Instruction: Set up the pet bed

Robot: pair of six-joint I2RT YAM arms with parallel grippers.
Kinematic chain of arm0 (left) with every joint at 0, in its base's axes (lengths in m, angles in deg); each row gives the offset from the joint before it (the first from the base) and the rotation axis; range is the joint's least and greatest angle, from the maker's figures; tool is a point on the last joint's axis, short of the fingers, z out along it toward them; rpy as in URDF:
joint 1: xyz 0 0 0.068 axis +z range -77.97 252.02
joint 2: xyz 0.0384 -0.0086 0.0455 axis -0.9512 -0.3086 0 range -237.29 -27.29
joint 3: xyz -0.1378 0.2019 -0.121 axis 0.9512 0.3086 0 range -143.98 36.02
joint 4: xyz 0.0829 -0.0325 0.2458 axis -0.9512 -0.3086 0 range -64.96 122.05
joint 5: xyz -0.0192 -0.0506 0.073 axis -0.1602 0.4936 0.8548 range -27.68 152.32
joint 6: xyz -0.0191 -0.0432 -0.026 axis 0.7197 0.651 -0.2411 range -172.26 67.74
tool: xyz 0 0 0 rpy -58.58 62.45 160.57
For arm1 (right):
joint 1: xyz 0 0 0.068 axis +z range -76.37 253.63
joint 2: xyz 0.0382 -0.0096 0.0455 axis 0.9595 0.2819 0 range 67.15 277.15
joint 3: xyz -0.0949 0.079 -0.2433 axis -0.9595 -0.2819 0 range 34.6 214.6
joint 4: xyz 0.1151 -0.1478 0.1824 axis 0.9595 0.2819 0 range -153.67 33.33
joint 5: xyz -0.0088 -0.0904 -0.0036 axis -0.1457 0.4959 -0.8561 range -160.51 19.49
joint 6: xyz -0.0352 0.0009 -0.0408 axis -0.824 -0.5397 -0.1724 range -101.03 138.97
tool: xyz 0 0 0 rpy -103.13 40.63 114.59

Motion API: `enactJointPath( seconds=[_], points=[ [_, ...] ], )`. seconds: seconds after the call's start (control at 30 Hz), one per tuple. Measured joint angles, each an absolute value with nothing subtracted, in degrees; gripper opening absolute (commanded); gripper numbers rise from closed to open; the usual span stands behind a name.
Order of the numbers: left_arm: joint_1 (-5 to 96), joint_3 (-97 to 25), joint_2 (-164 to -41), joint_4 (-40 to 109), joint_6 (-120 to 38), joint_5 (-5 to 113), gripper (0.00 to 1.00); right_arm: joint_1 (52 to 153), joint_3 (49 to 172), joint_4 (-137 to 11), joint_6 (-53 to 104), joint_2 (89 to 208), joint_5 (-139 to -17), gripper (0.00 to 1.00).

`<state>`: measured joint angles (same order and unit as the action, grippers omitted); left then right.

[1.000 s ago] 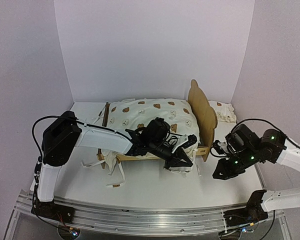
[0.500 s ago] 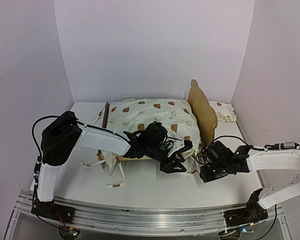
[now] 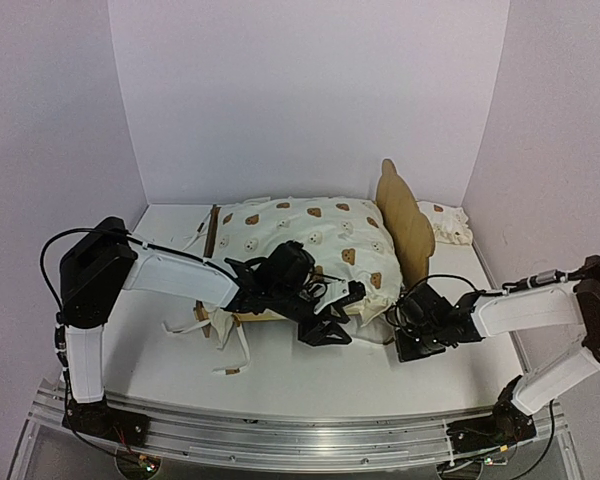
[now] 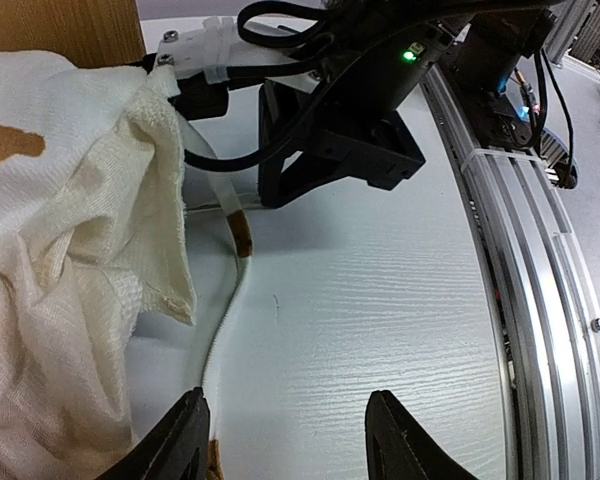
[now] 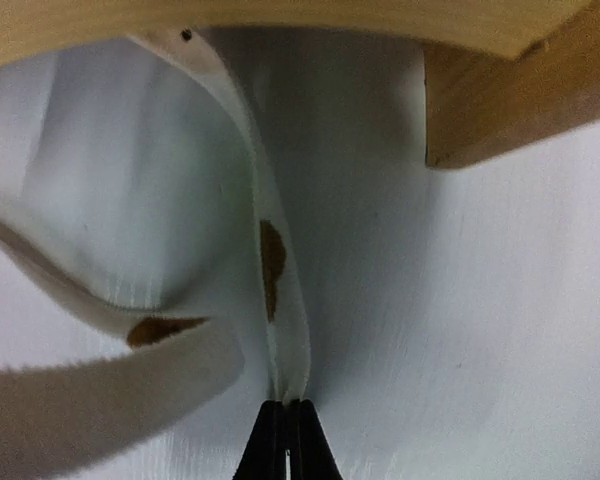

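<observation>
The pet bed (image 3: 404,222) stands at the back of the table, its plywood headboard on the right. A cream bear-print cushion (image 3: 302,235) lies over the bed and hangs off the front edge. My left gripper (image 3: 328,330) hovers open just in front of that edge. In the left wrist view its fingers (image 4: 186,446) stand apart over bare table, beside the cushion's corner (image 4: 70,260) and a tie string (image 4: 226,318). My right gripper (image 3: 402,338) is low at the bed's front right corner. In the right wrist view this gripper (image 5: 286,410) is shut on a tie string (image 5: 280,290) under the wooden frame (image 5: 500,110).
A small ruffled bear-print pillow (image 3: 448,222) lies behind the headboard at the back right. More tie strings (image 3: 230,345) trail on the table at the bed's front left. White walls close in the back and sides, and a metal rail (image 3: 300,435) runs along the near edge.
My right arm swung down and left to the bed's front right corner and shut on a tie string. My left gripper let go of the cushion's corner, opened and drew back left.
</observation>
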<state>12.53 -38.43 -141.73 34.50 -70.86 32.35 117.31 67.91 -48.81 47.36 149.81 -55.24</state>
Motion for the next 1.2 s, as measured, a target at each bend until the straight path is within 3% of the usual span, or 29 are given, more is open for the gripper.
enactJointPath(
  seconds=[0.3, 0.73, 0.93, 1.2],
  points=[
    [13.2, -37.6, -141.2, 34.7, -73.0, 32.6, 0.48, 117.3, 70.2, -24.3, 49.9, 137.5, -61.9, 0.0],
    [13.4, -35.8, -141.2, 36.2, -74.7, 32.3, 0.48, 117.0, 89.4, 3.1, 48.4, 132.8, -79.3, 0.0],
    [13.1, -35.9, -141.2, 36.2, -76.4, 30.7, 0.51, 117.0, 96.0, 4.8, 43.9, 134.4, -86.0, 0.0],
    [12.6, -37.4, -141.2, 44.3, -77.7, 23.0, 0.64, 117.0, 96.0, -7.0, 43.2, 138.2, -89.7, 0.0]
  ],
)
